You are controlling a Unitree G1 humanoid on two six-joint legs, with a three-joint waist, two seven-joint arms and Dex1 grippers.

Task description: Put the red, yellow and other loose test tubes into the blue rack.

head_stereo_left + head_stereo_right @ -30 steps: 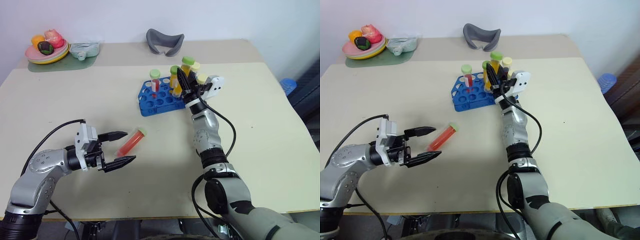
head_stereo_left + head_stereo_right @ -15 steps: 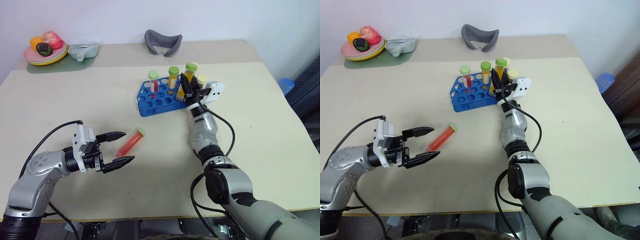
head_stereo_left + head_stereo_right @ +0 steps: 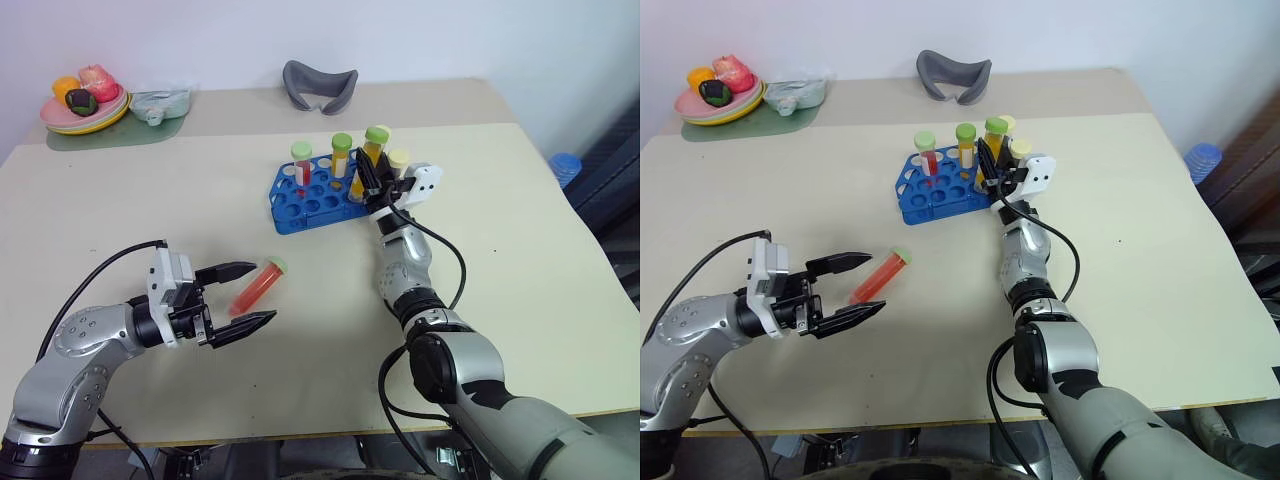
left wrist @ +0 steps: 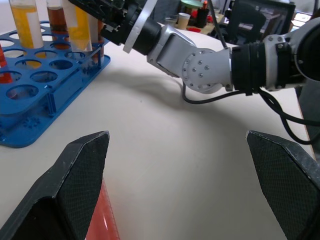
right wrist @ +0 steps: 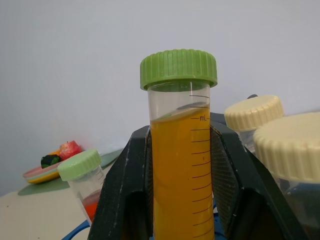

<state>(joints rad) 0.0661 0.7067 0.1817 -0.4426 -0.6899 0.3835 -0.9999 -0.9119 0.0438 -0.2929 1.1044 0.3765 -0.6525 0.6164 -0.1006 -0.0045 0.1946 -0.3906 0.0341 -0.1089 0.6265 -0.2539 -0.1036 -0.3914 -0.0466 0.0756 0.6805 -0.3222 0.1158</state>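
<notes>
Right hand [image 5: 180,200] clamps yellow tube [image 5: 181,165] over blue rack [image 3: 310,198]; left hand [image 3: 247,296] wide, straddling red tube [image 3: 258,285] on surface.

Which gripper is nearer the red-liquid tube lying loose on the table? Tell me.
Left. The open left gripper sits right beside the loose red-liquid tube with the light-green cap, its fingers flanking it. The right gripper is far off at the blue rack, shut on a yellow-liquid tube.

A robot test bench, set up like a lab.
I see a cream rectangular tabletop [image 3: 520,260] against a plain white wall [image 3: 420,40]; at twelve o'clock, a bright blue plastic rack [image 3: 300,205] holds capped sample tubes; monitors [image 4: 262,17] stand behind.
</notes>
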